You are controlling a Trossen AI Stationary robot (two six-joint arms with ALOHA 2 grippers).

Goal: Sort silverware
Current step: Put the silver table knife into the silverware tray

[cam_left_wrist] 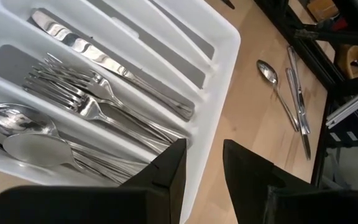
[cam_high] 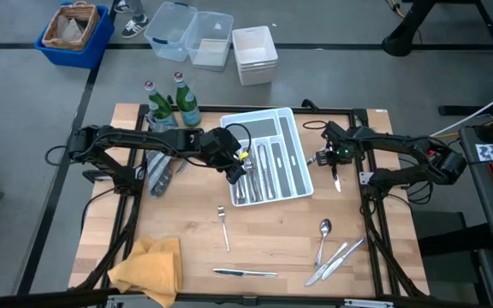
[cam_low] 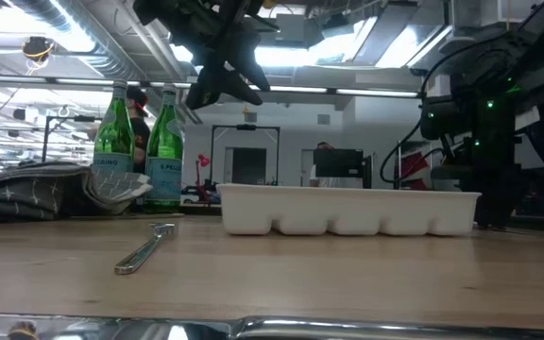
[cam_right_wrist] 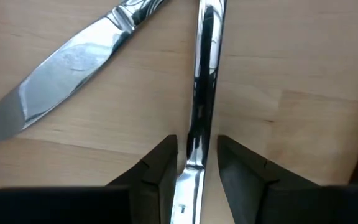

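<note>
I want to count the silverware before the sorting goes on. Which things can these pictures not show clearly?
- Tray contents: low view, hidden by its own wall.
- Tray's left compartments: high view, partly covered by the left gripper.
- Piece between the right gripper fingers: right wrist view, cut off by the edges, type unclear.
- Knives beside the spoon: high view, overlapping, count uncertain.

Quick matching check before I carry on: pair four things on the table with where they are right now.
1. green bottles
2. yellow cloth
3. lone fork
4. left gripper

a. over a corner of the white tray, fingers apart
b. high view's lower left table corner
c. upright, left of the tray
d. flat on bare wood below the tray

Pairs: 1-c, 2-b, 3-d, 4-a
</note>
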